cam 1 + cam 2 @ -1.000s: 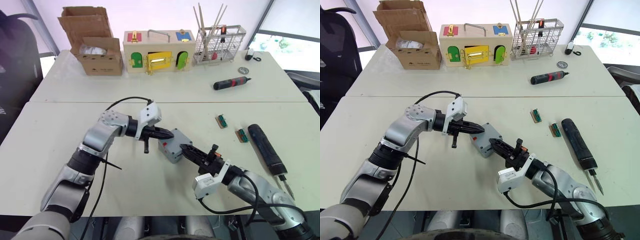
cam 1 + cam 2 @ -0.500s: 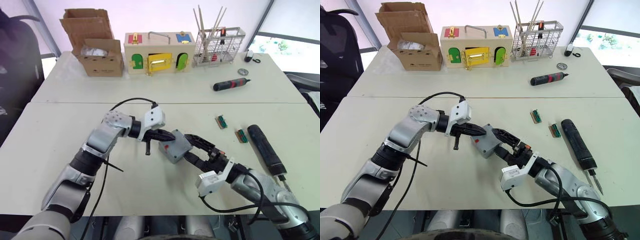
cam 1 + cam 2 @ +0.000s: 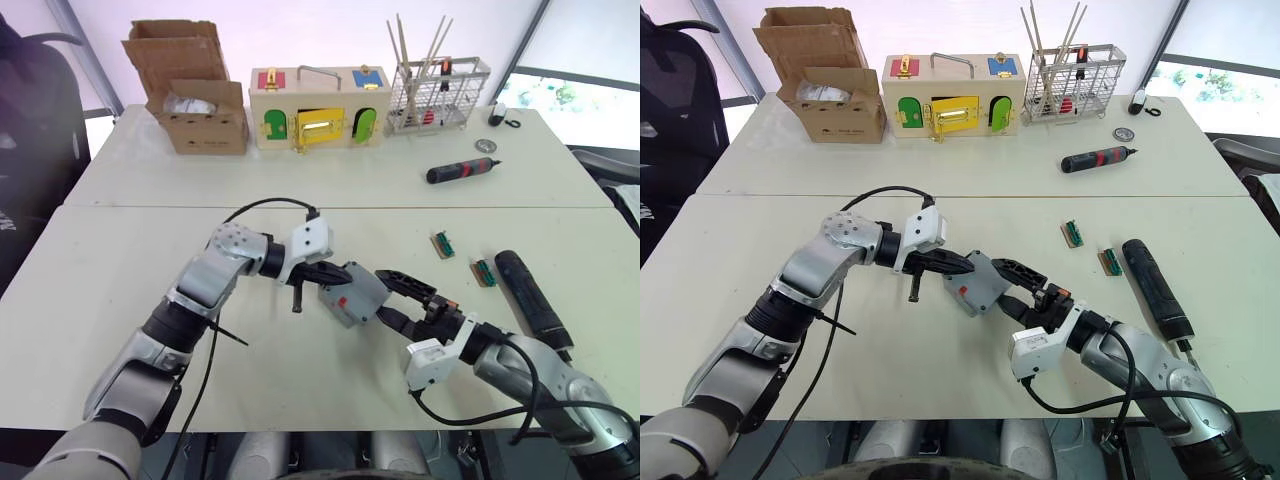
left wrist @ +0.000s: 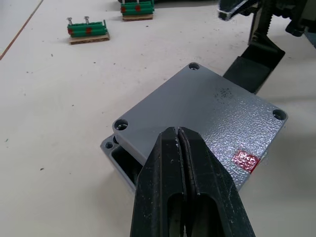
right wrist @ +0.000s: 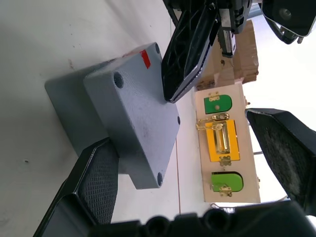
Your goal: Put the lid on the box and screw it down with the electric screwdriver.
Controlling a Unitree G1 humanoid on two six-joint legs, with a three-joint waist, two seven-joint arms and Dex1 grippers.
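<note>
While the box (image 3: 352,296) sits near the middle of the front worktop (image 3: 120,290), the lid (image 4: 197,118) lies on it askew, tilted and slid aside so that one corner of the box's opening shows beneath it. A red mark (image 4: 245,161) shows on the grey surface near one corner. The left hand (image 3: 335,273) lies at the box's left side, its two black fingers (image 4: 180,182) pressed tight together with nothing between them, their tips touching the lid's edge. The right hand (image 3: 396,297) is just to the right of the box, spread wide: one finger (image 5: 96,182) lies low against the box's side wall, the other (image 5: 289,148) stands well apart from it and clear of the box, so the box's right side sits between the two.

The screwdriver (image 3: 528,297) lies flat near the right edge of the front worktop, apart from both hands, its bit toward the front edge. Two small green blocks (image 3: 443,243) rest between it and the box. On the rear worktop, a smaller black-and-red screwdriver (image 3: 461,168) lies to the right, and along the back edge stand a cardboard box (image 3: 195,100), a wooden box (image 3: 318,105) with coloured doors and a wire rack (image 3: 440,92).
</note>
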